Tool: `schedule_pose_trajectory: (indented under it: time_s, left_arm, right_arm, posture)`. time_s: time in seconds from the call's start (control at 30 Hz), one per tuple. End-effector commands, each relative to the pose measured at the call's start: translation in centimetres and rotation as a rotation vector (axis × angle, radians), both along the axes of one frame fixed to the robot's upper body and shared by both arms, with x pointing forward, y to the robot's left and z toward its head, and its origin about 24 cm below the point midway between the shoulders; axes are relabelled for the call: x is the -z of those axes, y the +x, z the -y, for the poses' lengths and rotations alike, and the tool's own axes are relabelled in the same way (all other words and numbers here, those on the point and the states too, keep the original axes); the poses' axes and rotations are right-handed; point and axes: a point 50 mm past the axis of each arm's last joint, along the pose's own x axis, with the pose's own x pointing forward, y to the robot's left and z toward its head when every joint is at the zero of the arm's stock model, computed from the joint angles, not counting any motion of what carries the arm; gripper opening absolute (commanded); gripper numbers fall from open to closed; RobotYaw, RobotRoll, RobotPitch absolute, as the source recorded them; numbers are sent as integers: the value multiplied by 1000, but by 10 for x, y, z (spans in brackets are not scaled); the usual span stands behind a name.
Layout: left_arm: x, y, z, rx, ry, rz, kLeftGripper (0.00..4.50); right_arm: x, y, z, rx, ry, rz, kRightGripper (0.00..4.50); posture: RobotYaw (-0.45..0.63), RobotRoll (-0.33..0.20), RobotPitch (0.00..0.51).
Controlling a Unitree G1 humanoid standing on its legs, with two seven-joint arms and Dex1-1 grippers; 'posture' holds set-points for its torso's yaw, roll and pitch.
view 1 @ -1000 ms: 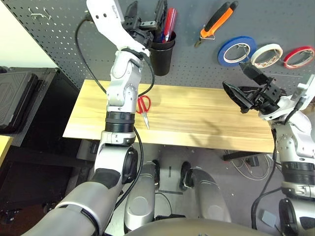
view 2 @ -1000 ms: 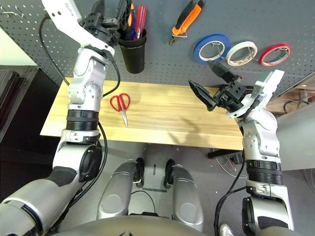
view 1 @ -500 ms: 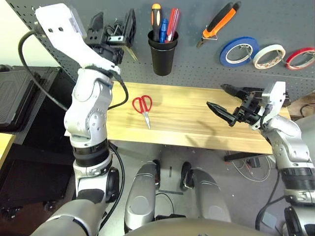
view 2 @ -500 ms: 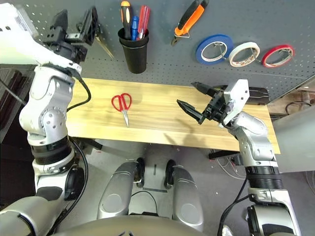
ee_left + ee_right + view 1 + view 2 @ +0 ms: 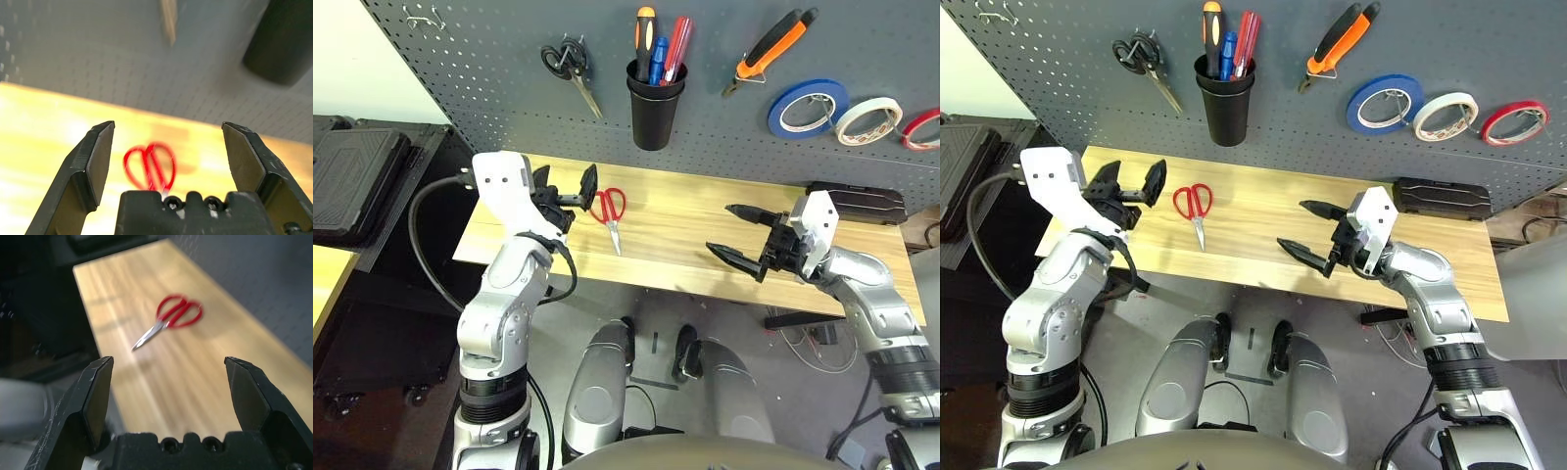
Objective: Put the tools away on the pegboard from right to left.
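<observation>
Wooden table holds one pair of red-handled scissors.

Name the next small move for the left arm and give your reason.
Probably ease the left end effector forward and down onto the red-handled scissors. They lie flat on the table, the one tool not yet on the pegboard; the open jaws already face them, with nothing held.
</observation>
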Motion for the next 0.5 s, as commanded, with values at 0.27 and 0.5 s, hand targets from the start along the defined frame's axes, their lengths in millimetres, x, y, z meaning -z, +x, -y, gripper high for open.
schedule_pose_trajectory:
  time_s: [0.27, 0.5]
  left_arm:
    - [53, 10, 8, -5, 108, -207, 4481]
    - [70, 36, -2, -47, 167, -260, 4481]
  right_arm:
    - [30, 1, -4, 88, -131, -81, 4500]
    - [38, 4, -12, 128, -157, -88, 4500]
  posture:
    - [224, 0, 302]
    - [210, 0, 312]
